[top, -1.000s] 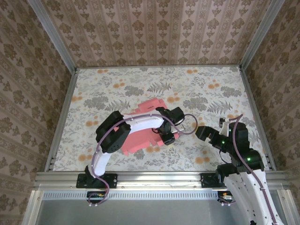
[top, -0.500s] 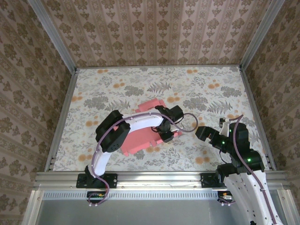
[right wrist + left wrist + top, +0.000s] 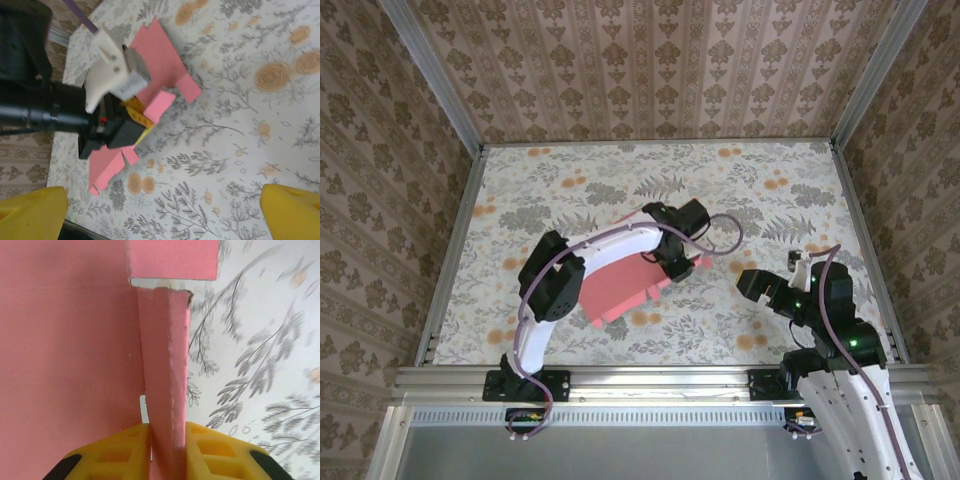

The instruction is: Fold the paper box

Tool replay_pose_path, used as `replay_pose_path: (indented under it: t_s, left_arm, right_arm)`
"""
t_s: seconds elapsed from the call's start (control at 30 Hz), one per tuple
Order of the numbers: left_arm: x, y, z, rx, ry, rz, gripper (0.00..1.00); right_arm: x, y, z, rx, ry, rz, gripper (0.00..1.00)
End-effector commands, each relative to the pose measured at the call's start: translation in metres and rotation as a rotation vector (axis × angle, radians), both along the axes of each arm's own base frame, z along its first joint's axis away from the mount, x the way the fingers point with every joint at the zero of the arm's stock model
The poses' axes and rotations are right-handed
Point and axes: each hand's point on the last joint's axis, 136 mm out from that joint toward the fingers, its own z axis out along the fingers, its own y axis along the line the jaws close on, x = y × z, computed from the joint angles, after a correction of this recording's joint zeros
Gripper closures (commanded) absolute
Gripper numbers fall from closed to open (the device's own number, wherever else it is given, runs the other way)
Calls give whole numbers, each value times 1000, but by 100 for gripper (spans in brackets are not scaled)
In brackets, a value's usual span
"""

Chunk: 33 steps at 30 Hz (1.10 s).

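Now the left gripper [image 3: 676,266] is pinched narrow on a raised flap [image 3: 167,355] of the thin pink cardboard paper box [image 3: 618,292]. In the left wrist view the yellow pads [image 3: 127,447] press against both faces of that upright strip, while the rest of the sheet lies flat across the left half of the frame. A second ago the jaws stood wider around the sheet and the wrist sat lower in the overhead view. Since then it has moved toward the frame's centre, and the pink that showed above the arm is no longer visible there.

The box lies just left of centre on the floral-patterned table top [image 3: 770,200], mostly under the left forearm, with one tab poking out to the right of the gripper. The right gripper [image 3: 752,283] has barely shifted. It hangs well above the table at the right of the overhead view with its fingers [image 3: 292,206] spread wide and nothing between them, well apart from the box.

With the flap gripped, I judge that a side wall can be creased upward, though the sheet is otherwise unpinned and may slide.
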Motion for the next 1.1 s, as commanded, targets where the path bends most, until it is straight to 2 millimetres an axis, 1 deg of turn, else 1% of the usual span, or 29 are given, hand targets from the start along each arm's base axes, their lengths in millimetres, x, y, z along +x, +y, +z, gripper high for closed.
replay_pose_path:
  t_s: [0.0,0.1,0.13,0.2,0.23,0.27,0.33,0.37,0.43,0.47,0.5,0.57,0.7,0.77,0.83,0.93,1.0,1.07]
  left_arm:
    - [3,-11,83,-172,0,38,79]
    - [8,-26,136,-341,49,91,78]
    - [10,-31,156,-420,82,114,78]
    - [14,-42,193,-589,167,153,78]
    - [17,-47,214,-693,215,167,77]
    - [16,-52,237,-801,276,153,76]
    - [24,-50,271,-978,333,165,75]
    - [32,-44,284,-1054,353,185,75]
    - [46,-27,297,-1161,384,227,74]
    - [53,-16,295,-1183,379,255,73]
    - [60,-6,289,-1187,366,294,73]
    - [72,17,271,-1191,337,363,73]
    - [93,56,215,-1194,366,505,72]
    - [104,74,179,-1192,394,580,72]
    - [111,86,150,-1196,422,626,71]
    - [119,102,109,-1180,454,690,68]
    - [126,113,90,-1177,462,734,67]
    - [131,126,75,-1172,465,775,62]
  right_arm:
    - [-1,4,42,4,-133,42,0]
    - [-5,6,68,-1,-204,62,0]
    - [-7,6,77,-5,-230,69,0]
    - [-11,5,93,-13,-271,69,0]
    - [-13,4,101,-17,-289,67,0]
    - [-15,4,109,-17,-309,67,0]
    - [-18,5,121,-12,-338,72,0]
    - [-19,5,126,-6,-348,75,0]
    - [-18,6,131,1,-347,77,0]
    - [-16,7,132,7,-339,75,0]
    - [-14,7,131,15,-327,73,0]
    - [-4,10,126,40,-297,69,0]
    - [15,17,117,100,-245,76,0]
    - [26,20,110,119,-219,72,0]
    - [34,24,102,115,-189,71,0]
    - [44,33,84,56,-149,82,0]
    - [50,43,68,11,-113,99,0]
    - [58,55,55,-24,-96,116,0]
